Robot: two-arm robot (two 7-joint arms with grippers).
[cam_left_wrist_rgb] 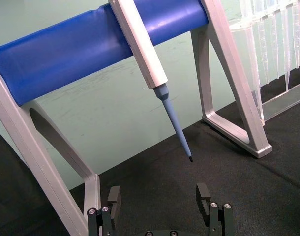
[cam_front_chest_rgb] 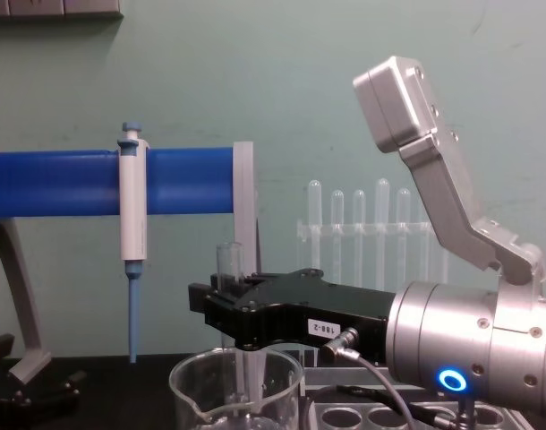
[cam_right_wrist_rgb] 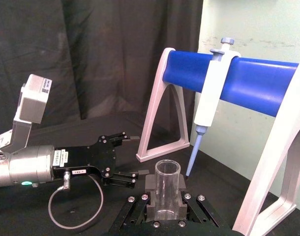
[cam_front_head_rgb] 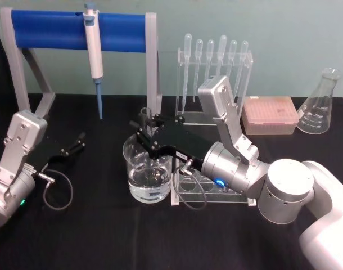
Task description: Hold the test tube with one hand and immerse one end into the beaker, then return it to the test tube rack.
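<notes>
**Clamping the tube upright in the beaker**

Looming nearest in the chest view: silver right wrist (cam_front_chest_rgb: 470,349), blue ring light glowing; stretching from the robot's right toward its left, low across the clear rack (cam_front_head_rgb: 201,189); ending in the right claw (cam_front_head_rgb: 147,125) poised above the beaker (cam_front_head_rgb: 128,158); gripping the test tube (cam_front_head_rgb: 147,114) between both flat fingers, just under its open rim; holding the tube's long axis vertical, round end pointing down inside the beaker walls, seemingly at or in the liquid, though hard telling how deep; standing the beaker on the black surface (cam_front_head_rgb: 104,236), just beside the rack's left edge; placing the rack's round holes to the robot's right of the tube, underneath the wrist; calling, by judgement, for lifting straight up past the rolled rim before drawing back rightward and lowering into a hole; risking a knock against the rim if tilting early; resting well apart at the robot's left, left claw (cam_front_head_rgb: 76,143), fingers spread wide, gripping nothing, aiming toward the blue pipette stand (cam_front_head_rgb: 76,31).
</notes>
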